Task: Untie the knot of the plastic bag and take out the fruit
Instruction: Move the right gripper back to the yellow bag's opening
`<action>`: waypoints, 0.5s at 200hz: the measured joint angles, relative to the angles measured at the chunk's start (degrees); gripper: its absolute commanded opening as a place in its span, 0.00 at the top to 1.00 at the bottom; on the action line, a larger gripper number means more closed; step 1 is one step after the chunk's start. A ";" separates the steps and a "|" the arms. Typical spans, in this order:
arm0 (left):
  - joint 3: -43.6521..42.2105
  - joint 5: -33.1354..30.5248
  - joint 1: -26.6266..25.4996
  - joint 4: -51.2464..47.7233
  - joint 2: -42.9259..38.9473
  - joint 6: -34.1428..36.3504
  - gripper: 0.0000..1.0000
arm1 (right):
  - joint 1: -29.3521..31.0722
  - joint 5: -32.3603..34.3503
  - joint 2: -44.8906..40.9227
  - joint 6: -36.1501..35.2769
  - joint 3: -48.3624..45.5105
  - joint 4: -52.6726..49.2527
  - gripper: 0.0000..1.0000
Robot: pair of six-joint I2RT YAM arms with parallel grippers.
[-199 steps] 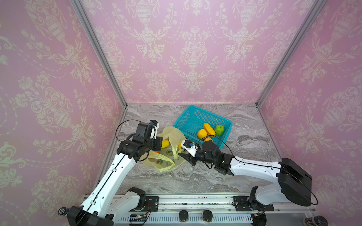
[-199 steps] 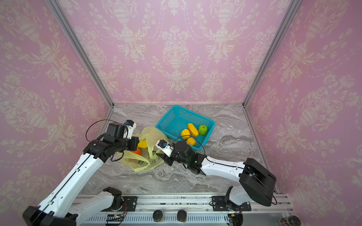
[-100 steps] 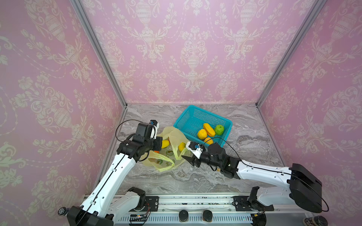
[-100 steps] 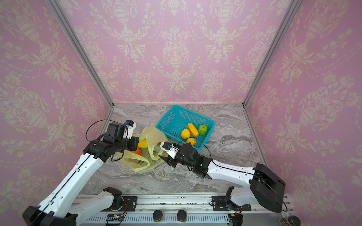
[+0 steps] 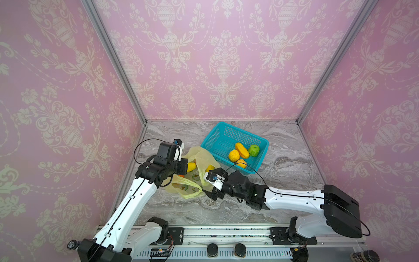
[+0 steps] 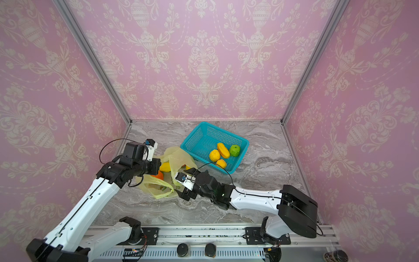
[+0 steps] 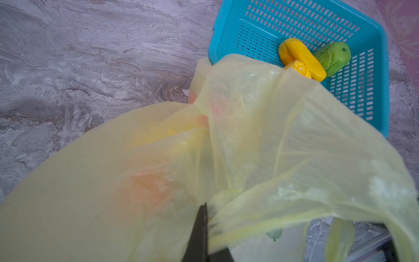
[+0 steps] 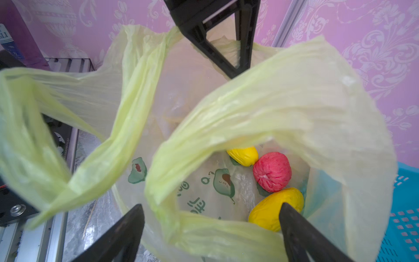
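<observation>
Plastic bag (image 5: 199, 158) — laid on the marble tabletop (image 5: 283, 177) just beside the teal basket (image 5: 243, 132), mouth spread. Its rim is pinched by the left gripper (image 8: 234, 68); the right gripper (image 8: 210, 205) is held at the mouth, jaws wide, empty. Within — pink-red fruit (image 8: 272, 171), two yellow fruit (image 8: 269, 208).

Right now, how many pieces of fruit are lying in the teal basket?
4: a green fruit, a long yellow fruit beside it, a round yellow fruit left of that, and an orange-yellow fruit by the near rim of the teal basket. None looks hidden there.
</observation>
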 measured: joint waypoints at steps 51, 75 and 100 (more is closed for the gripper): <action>0.00 0.00 0.04 0.00 0.31 0.00 1.00 | 0.70 15.61 -0.66 0.57 -0.02 3.96 0.93; 0.00 0.00 0.04 0.00 0.39 0.00 1.00 | -1.84 20.87 -4.50 2.43 -0.04 4.07 1.00; 0.00 0.09 0.04 0.07 0.37 0.00 1.00 | -9.42 22.12 -8.37 7.80 1.36 0.85 1.00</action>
